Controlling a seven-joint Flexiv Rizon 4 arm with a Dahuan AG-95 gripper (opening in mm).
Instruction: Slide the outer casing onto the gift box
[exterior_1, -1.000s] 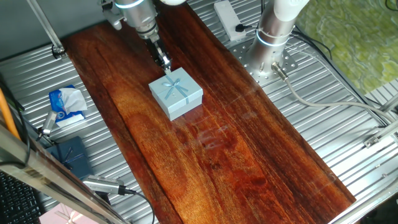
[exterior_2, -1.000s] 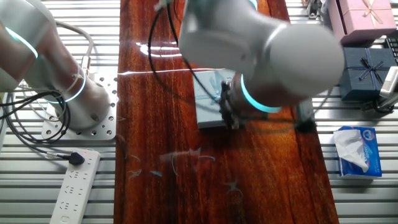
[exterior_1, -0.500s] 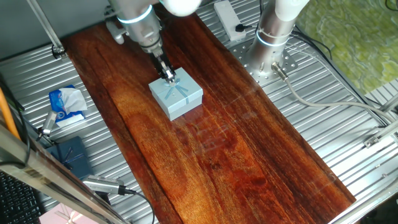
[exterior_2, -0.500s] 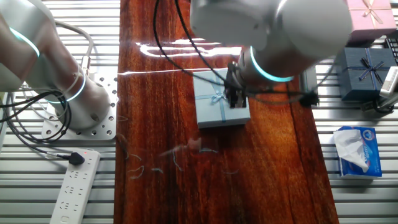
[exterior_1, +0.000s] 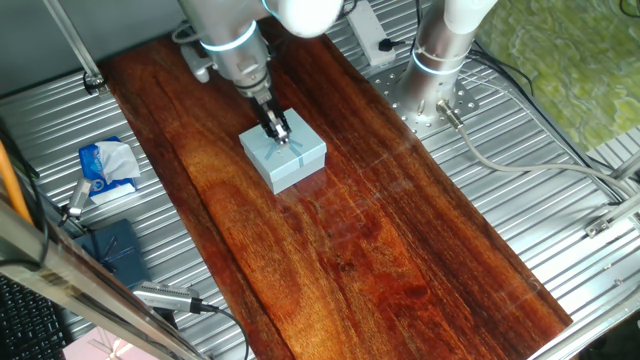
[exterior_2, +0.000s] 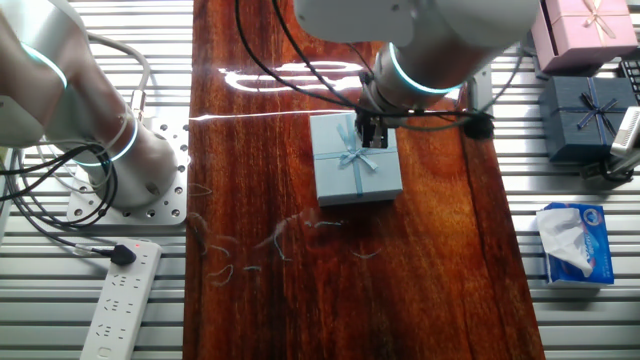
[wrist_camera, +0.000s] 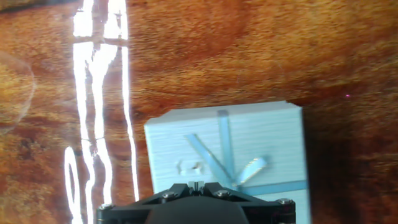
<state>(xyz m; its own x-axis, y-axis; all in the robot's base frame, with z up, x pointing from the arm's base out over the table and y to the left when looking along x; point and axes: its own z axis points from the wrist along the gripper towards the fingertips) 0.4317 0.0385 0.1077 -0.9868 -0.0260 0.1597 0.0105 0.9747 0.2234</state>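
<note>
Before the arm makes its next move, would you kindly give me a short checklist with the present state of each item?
1. Light blue square cardboard sleeve with the ribbon bow rests flat on the dark wooden board: ok.
2. Hand is above the sleeve's bow: ok.
3. Hand open or shut: cannot tell.
4. Inner gift box tray inside the sleeve: cannot tell, no tray shows.
5. Board around the sleeve free of other things: ok.
6. Dark navy ribboned box off the board: ok.

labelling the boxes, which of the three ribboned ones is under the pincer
The light blue box, alone on the wooden board, sits under the pincer. The pink box and navy box lie off on the metal table.
</note>
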